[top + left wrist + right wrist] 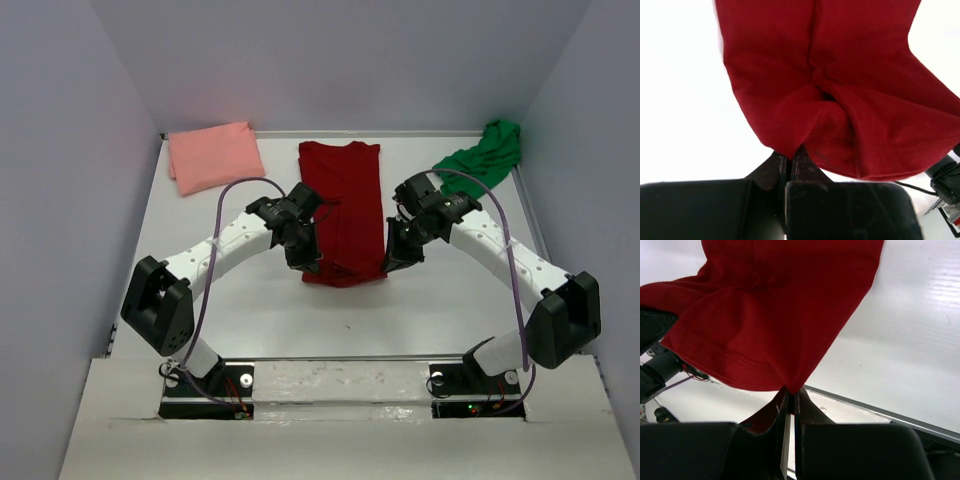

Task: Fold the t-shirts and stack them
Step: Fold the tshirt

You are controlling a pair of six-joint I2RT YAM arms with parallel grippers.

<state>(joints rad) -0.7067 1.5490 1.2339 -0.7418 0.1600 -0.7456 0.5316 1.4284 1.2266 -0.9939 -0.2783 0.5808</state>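
The dark red t-shirt (pixel 840 75) is soft matt cloth, the table (pixel 270 310) smooth white

Left arm (pixel 215 250) and right arm (pixel 490 240) wear white shells (pixel 240 238), black joints (pixel 160 305), lilac cables (pixel 222 205); left gripper (pixel 310 267) and right gripper (pixel 391 264) are black.
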